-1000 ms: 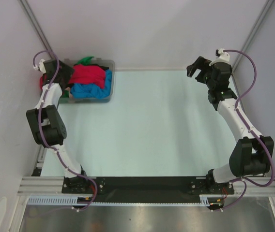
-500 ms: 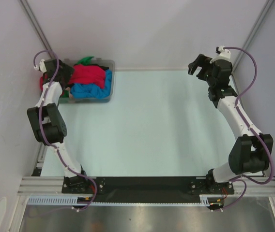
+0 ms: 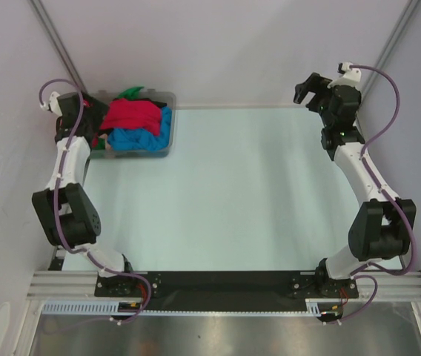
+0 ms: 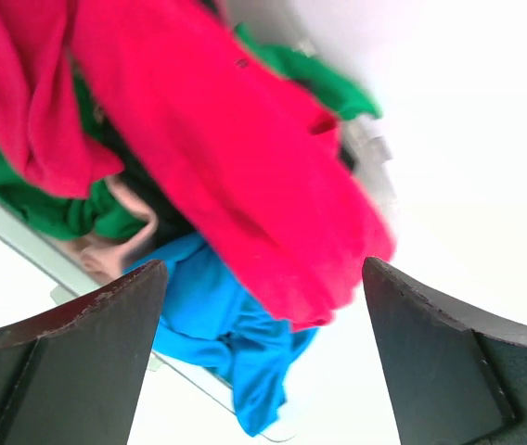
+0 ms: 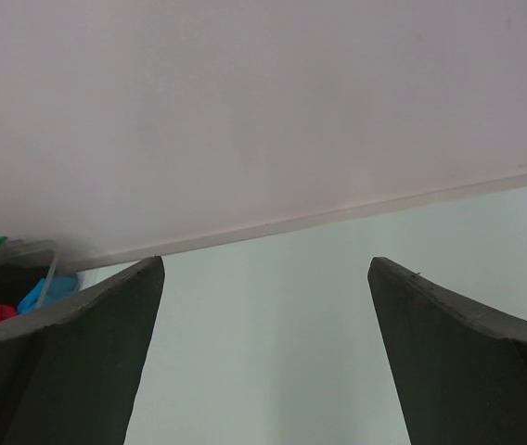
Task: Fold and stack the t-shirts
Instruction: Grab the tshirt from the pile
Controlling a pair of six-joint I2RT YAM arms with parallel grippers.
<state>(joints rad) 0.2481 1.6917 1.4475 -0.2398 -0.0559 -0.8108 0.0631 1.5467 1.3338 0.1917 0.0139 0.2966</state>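
**Left fingers (image 4: 69, 371) and right fingers (image 5: 59, 371) held wide; t-shirts (image 3: 133, 122) heaped in the bin (image 3: 170, 142)**

The left fingers are seen far apart in the left wrist view, with nothing gripped between them. No cloth is touched by either one. From above, the left wrist is found at the left end of the bin, at the far left corner of the counter (image 3: 255, 193).

The right fingers are likewise spread wide and nothing is held by them. They are raised over the far right corner of the counter, well apart from the bin, which is caught only at the left edge of the right wrist view.

All the t-shirts are kept inside the clear grey bin, crumpled and unfolded. The red t-shirt (image 3: 130, 113) is draped across the top of the heap. The blue t-shirt (image 3: 140, 137) is bunched below it, against the near wall and the right end. The green t-shirt (image 3: 129, 93) is seen at the far rim and again under the red cloth. A dark patch of the black t-shirt (image 4: 147, 190) and a fold of the peach-pink t-shirt (image 4: 106, 255) are shown lower in the heap.
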